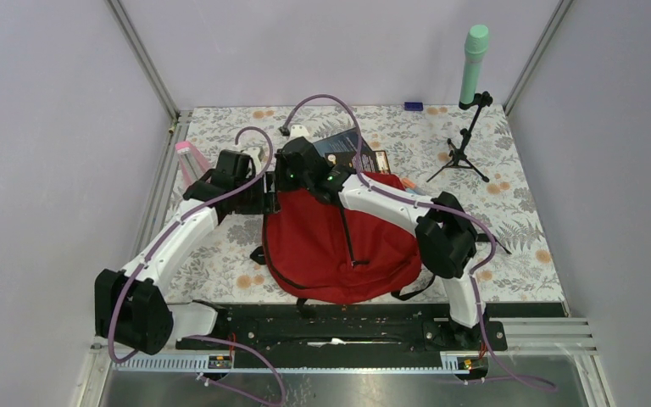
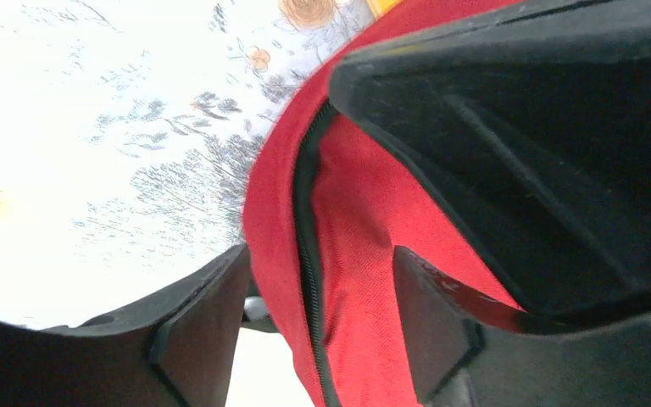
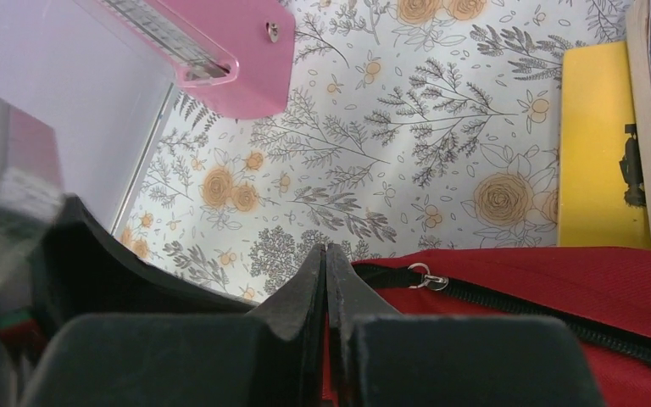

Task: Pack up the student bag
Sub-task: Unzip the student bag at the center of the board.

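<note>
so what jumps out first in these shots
The big red backpack lying in the middle of the flowered table catches the eye first. Then comes the mint-green cylinder standing on a small black tripod in the far right corner, and a pink case at the far left edge.

My white-shelled left arm (image 1: 176, 240) and right arm (image 1: 383, 202) have black joint housings (image 1: 445, 236) and purple cables (image 1: 322, 99) — the right gripper (image 3: 325, 254) is matte black.

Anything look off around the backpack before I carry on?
Nothing looks spilled or damaged. One oddity: the red backpack lies flat, and its zipper looks closed where it can be seen, while a dark book and a yellow item lie on the table outside it, beyond its top edge.
</note>
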Available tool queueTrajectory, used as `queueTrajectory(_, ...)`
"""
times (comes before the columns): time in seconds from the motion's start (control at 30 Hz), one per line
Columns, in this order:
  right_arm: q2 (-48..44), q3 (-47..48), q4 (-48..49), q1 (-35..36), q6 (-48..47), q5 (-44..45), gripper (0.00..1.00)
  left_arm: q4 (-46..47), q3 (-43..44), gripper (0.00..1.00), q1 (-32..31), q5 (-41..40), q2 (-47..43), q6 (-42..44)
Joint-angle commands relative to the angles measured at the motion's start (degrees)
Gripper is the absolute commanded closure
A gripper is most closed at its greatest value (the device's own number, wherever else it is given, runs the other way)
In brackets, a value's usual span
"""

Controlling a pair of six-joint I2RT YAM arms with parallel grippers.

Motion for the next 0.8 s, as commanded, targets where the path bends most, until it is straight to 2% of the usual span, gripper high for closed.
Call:
queueTrajectory(0.0,-4.2,-0.4,3.8,1.7,-0.1,-1.9,0.98,3.5,1.6,0.34,-0.7,-5.2,-8.0,3.2)
queueTrajectory(0.1,-4.8,-0.9,3.8,1.7,-0.2,-2.0,0.92,3.1,0.1,0.30,-0.7,-7.0,-12.8,4.1)
queueTrajectory(0.2,-5.2,-1.1,3.8,1.7,-0.4,-3.4,0.78,2.9,-1.9,0.24,-0.5,-8.0,-17.7,3.9)
queueTrajectory(0.3,-6.6,-1.5,3.9,1.6,-0.8,-3.9,0.56,2.6,-3.2,0.18,-0.2,-8.0,-20.9,2.9)
queueTrajectory(0.4,-9.9,-3.5,3.9,1.6,-1.9,-2.7,0.42,2.7,-3.6,0.12,0.6,-7.8,-21.5,1.8)
queueTrajectory(0.57,-17.1,-9.8,4.0,-0.7,-2.1,-0.7,0.33,3.8,-3.1,0.12,3.0,-4.4,-18.9,0.0)
queueTrajectory(0.7,-24.0,-17.4,3.8,-3.6,-3.0,0.5,0.30,4.6,-1.5,0.18,3.3,-2.2,-15.1,3.1)
queueTrajectory(0.77,-27.8,-21.9,3.8,-6.0,-2.8,0.9,0.29,3.5,0.2,0.25,3.2,-1.9,-12.0,5.5)
